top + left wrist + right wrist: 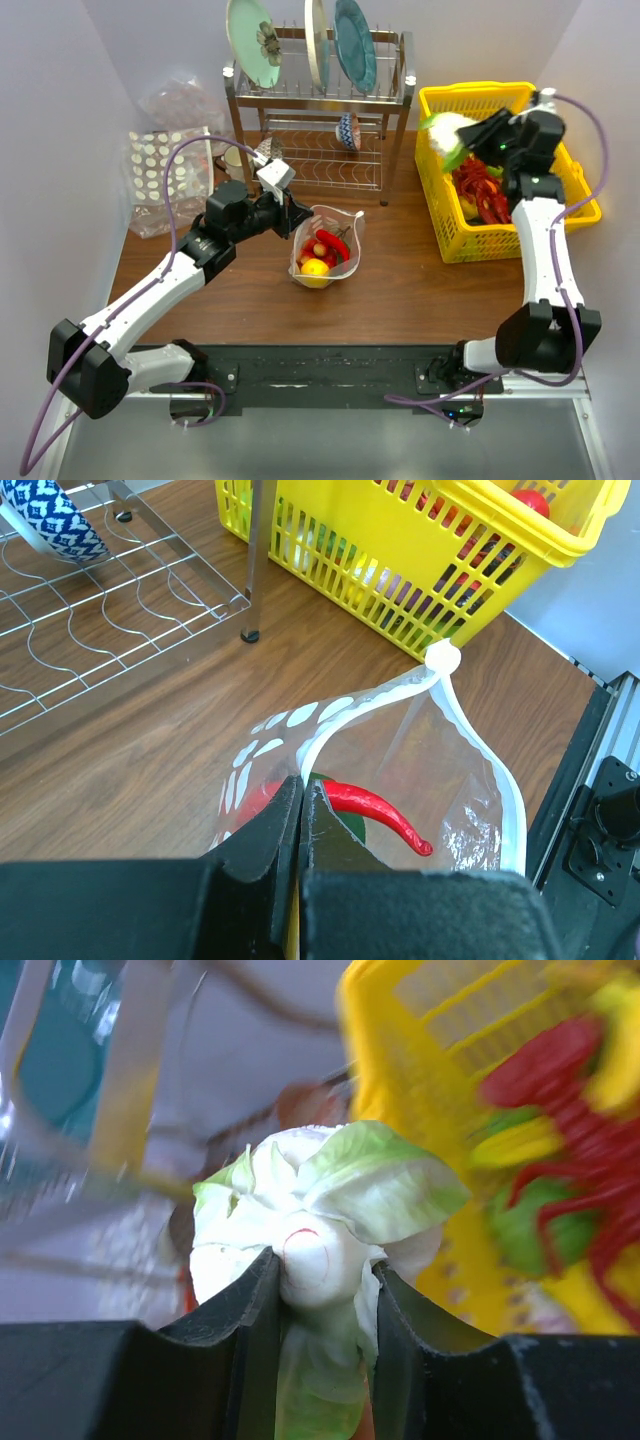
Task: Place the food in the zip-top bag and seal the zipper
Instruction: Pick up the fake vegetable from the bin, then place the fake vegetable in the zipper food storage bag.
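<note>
A seemingly light, rigid cabbage (340,1175) is clasped by the right end effector (322,1270); the limp zip-top bag (450,770) is pinched at its rim by the left end effector (302,788).

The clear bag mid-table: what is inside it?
Inside the zip-top bag: a red chili, a yellow fruit, some round red fruits and something green. The left gripper is pinching the rim.

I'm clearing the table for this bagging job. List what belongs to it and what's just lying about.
Job: clear plastic zip-top bag with red toy chilli, round red toy fruits and yellow toy lemon inside; white-and-green toy leafy vegetable in the right jaws; yellow plastic basket of more toy food.
Lying about: metal wire dish rack; blue patterned bowl; flat clear pack with white dots; wrinkly clear plastic sack.
</note>
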`<control>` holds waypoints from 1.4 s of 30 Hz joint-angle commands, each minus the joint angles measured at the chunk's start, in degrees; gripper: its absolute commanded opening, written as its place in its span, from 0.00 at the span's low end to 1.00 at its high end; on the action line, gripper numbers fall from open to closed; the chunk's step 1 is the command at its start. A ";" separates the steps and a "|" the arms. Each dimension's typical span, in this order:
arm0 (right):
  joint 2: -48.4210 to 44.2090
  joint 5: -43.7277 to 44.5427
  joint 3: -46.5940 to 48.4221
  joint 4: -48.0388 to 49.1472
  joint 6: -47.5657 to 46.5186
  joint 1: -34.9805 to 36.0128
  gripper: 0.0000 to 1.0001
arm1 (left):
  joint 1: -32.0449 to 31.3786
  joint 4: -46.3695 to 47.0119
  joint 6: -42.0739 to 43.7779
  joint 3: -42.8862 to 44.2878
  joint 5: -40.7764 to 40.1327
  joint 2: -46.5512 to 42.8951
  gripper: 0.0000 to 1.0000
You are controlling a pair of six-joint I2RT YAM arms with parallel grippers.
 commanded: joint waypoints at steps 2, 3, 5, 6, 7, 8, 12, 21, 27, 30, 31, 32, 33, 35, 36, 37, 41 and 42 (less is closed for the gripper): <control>-6.22 -15.67 -4.39 2.16 -1.48 6.69 0.08 | 0.28 2.10 0.12 0.01 0.66 -1.59 0.00; -6.83 -16.21 -5.09 0.32 -2.71 7.41 0.08 | 0.28 2.10 0.12 0.10 0.66 -1.68 0.00; -8.93 -18.23 -7.19 -0.31 -3.60 9.94 0.08 | 0.28 2.10 0.12 0.10 0.66 -1.59 0.00; -9.73 -19.89 -7.99 -0.83 -3.95 10.66 0.09 | 0.28 2.10 0.12 0.10 0.66 -1.68 0.00; -10.44 -20.34 -8.78 -1.27 -3.95 11.36 0.09 | 0.28 2.10 0.03 0.10 0.66 -1.68 0.00; -11.23 -20.78 -9.66 -1.28 -3.95 12.76 0.09 | 0.28 2.10 0.12 0.01 0.66 -1.59 0.00; -16.32 -24.82 -15.20 0.03 -2.81 15.67 0.10 | 0.28 1.84 0.30 0.10 -0.04 -1.42 0.00; -22.92 -29.93 -20.39 2.05 -1.76 23.66 0.10 | 0.28 1.66 0.38 0.18 -0.22 -0.98 0.00; -21.34 -28.35 -19.69 2.95 -1.40 29.21 0.11 | 0.28 1.49 0.56 0.36 -0.48 -0.80 0.00; -20.73 -29.39 -18.81 4.16 -1.32 30.87 0.11 | 0.28 1.40 0.65 0.36 -0.65 -0.89 0.00; -20.73 -29.49 -18.55 4.52 -1.23 32.27 0.11 | 0.28 1.31 0.65 0.36 -0.65 -0.98 0.00; -20.47 -29.40 -17.76 4.70 -1.58 32.98 0.11 | 0.28 1.31 0.74 0.36 -0.65 -0.89 0.00; -20.38 -29.75 -17.23 4.61 -1.84 33.60 0.10 | 0.28 1.31 0.74 0.36 -0.57 -0.89 0.00; -20.11 -29.32 -16.01 4.61 -2.54 35.18 0.10 | 0.28 1.22 0.74 0.53 -0.74 -0.89 0.00; -19.85 -28.88 -15.74 4.52 -2.72 35.71 0.10 | 0.28 1.14 0.82 0.45 -0.74 -0.98 0.00; -19.67 -28.09 -15.73 4.52 -2.90 36.58 0.10 | 0.28 1.14 0.82 0.45 -0.83 -0.89 0.00; -16.95 -26.06 -15.91 3.91 -3.51 39.05 0.08 | 0.28 1.05 0.82 0.45 -0.74 -0.89 0.00; -15.82 -25.36 -15.91 3.65 -3.60 39.75 0.08 | 0.28 1.14 0.82 0.45 -0.74 -0.89 0.00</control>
